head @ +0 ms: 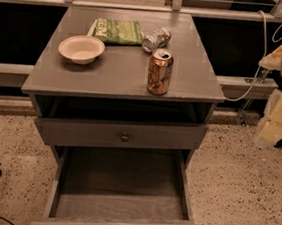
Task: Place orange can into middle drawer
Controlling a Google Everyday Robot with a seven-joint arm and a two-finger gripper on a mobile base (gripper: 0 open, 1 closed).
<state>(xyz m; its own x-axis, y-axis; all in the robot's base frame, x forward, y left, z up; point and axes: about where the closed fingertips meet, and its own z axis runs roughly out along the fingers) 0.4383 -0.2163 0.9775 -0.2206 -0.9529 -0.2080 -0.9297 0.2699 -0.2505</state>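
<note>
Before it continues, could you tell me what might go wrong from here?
The orange can stands upright near the front edge of the cabinet top, so a nudge from the gripper, at the far right, might tip it. The crushed can behind it could be grabbed instead. Released high, the can might topple in the open drawer.

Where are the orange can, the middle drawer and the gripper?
orange can (159,74): camera view, middle of its side.
middle drawer (123,183): camera view, bare plank floor.
gripper (281,116): camera view, far right edge, pale yellowish body.
</note>
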